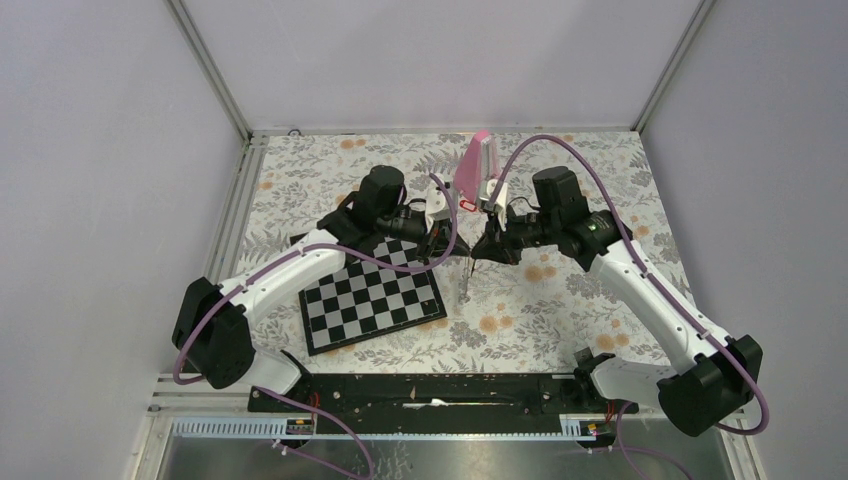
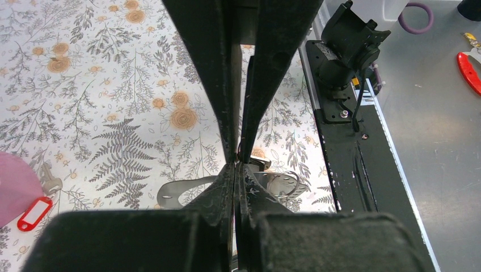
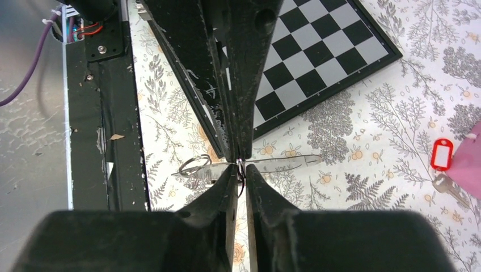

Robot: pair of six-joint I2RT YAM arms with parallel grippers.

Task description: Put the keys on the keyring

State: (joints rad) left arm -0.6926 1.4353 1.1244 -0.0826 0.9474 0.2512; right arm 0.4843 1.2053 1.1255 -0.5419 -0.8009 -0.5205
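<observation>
Holding the keyring [image 1: 465,281] mid-bench, your left gripper [image 1: 445,252] and right gripper [image 1: 480,252] meet tip to tip from above. Left wrist: jaws look pinched narrow on the loop. Right wrist: likewise, with the keys [image 3: 441,154] lying unthreaded by the far edge, so you'll need one gripper freed to fetch them.

Checkered chessboard [image 1: 372,297], floral tablecloth [image 1: 560,310], pink metronome [image 1: 473,160], red key [image 3: 441,154]
</observation>
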